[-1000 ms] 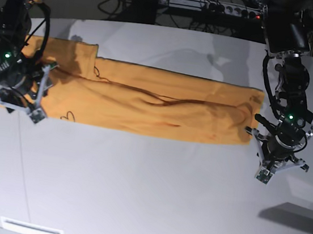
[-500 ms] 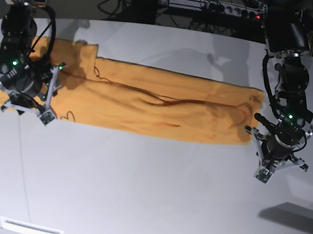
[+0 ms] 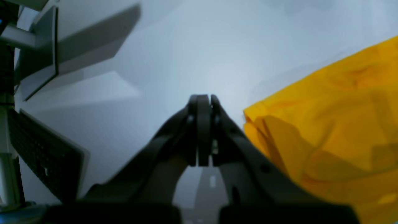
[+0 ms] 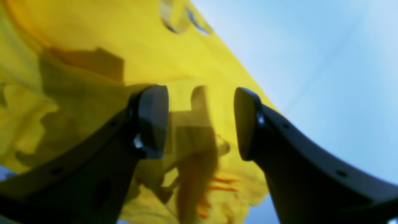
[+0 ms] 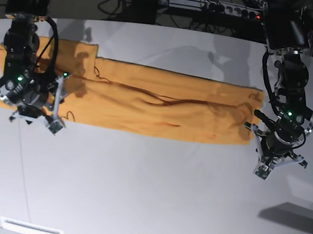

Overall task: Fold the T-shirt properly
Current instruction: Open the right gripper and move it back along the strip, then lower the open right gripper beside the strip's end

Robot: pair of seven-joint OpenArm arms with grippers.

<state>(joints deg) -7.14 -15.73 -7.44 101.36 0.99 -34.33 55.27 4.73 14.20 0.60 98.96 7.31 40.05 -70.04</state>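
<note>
The T-shirt (image 5: 146,104) is an orange-yellow cloth lying flat on the white table (image 5: 147,196) as a long horizontal band, folded lengthwise, with a raised crease running along its middle and a wider sleeve section at the base view's left end. Its surface is plain, with shallow wrinkles and a thin dark thread line near the left part. The right gripper (image 5: 35,118) hangs from its arm at the base view's left, above the lower left edge of the cloth; in the right wrist view its two dark fingers (image 4: 152,121) stand clearly apart over the yellow fabric, with nothing between them. The left gripper (image 5: 275,163) hangs at the base view's right, just beside the right end of the T-shirt and over bare table; in the left wrist view its jaws are pressed together with nothing between them, and the cloth's edge (image 3: 326,130) lies to one side of them. Compared with half a second earlier, the right gripper has shifted lower and slightly toward the shirt's centre, while the left gripper has barely changed position.
</note>
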